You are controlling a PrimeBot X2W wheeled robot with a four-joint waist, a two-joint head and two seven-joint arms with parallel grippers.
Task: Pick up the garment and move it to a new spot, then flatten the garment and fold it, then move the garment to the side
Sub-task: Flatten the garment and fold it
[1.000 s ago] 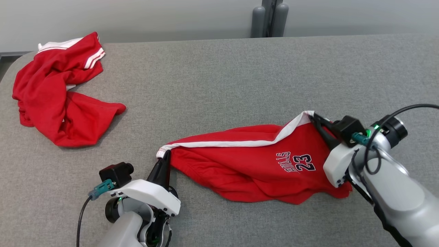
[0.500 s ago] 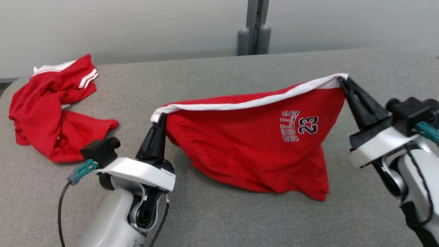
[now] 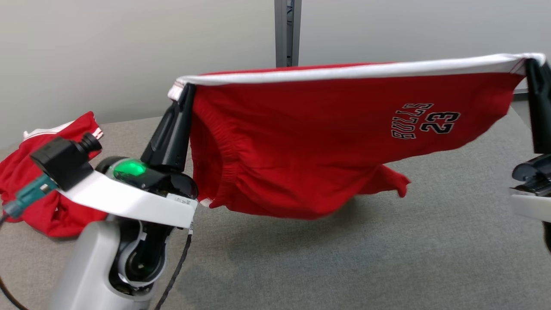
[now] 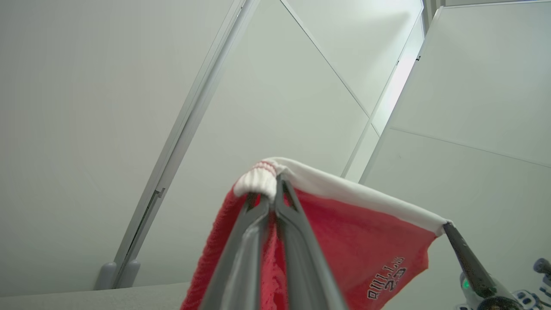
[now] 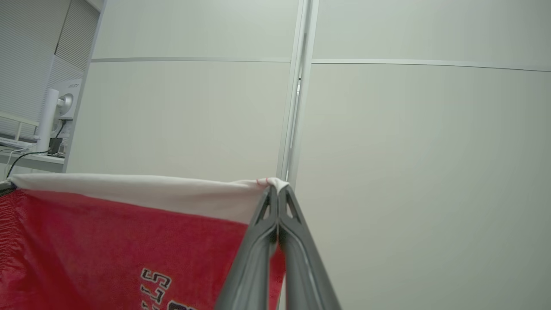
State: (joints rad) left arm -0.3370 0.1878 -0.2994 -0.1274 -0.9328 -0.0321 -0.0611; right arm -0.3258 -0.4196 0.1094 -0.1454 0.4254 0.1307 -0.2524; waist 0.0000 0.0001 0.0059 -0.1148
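The garment (image 3: 310,129) is a pair of red shorts with a white band and a "23" print, stretched out in the air above the grey table (image 3: 387,249). My left gripper (image 3: 186,88) is shut on the band's left corner, and my right gripper (image 3: 533,63) is shut on the right corner. The lower cloth hangs free, clear of the table. In the left wrist view my left gripper (image 4: 275,183) pinches the ribbed white corner of the garment (image 4: 366,245). The right wrist view has my right gripper (image 5: 276,187) clamped on the white edge of the garment (image 5: 107,241).
A second red garment (image 3: 26,172) with white stripes lies crumpled at the table's far left, partly behind my left wrist. A pale panel wall with a grey post (image 3: 287,30) stands behind the table.
Both grippers have risen and spread apart, lifting the shorts off the table and pulling the band taut. The head camera has tilted up too.
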